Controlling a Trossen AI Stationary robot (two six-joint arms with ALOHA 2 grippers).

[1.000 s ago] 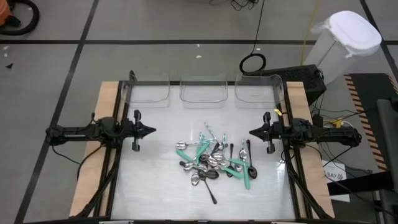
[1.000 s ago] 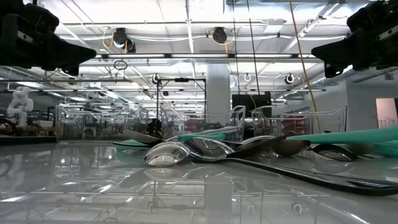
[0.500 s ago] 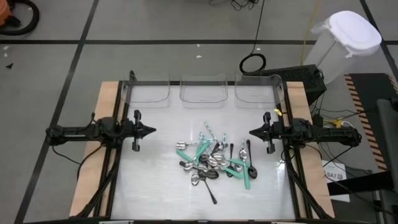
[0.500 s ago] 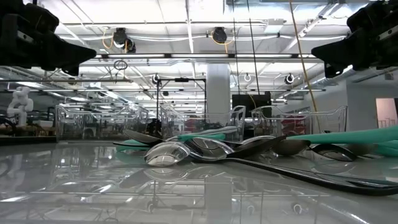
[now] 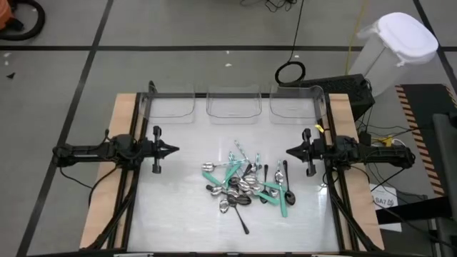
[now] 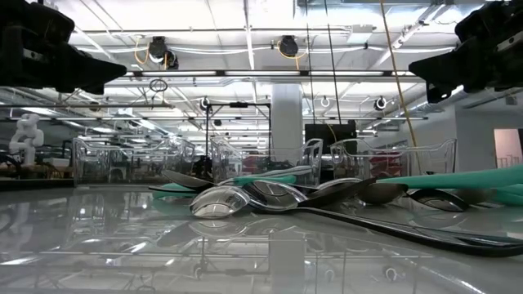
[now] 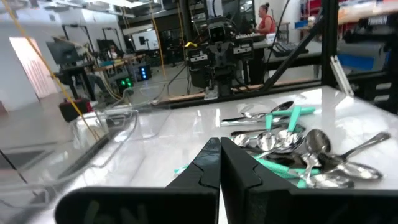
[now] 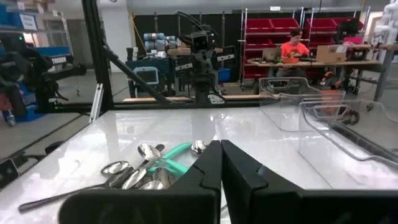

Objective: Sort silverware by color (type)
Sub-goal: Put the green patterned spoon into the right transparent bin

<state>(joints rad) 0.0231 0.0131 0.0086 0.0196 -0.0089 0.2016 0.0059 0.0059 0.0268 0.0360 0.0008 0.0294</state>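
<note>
Nothing moved, silverware (image 5: 246, 184) one heap, three bins (image 5: 232, 104)

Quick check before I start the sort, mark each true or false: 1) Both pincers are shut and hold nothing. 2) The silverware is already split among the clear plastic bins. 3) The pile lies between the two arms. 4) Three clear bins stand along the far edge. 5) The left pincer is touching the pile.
1) True: the left pincer and the right pincer are both shut and empty.
2) False: the mixed pile of black, teal-handled and silver spoons lies together on the white table.
3) True.
4) True: the three clear plastic bins stand in a row there, with no silverware in them.
5) False: it hovers apart, at the table's left side.
</note>
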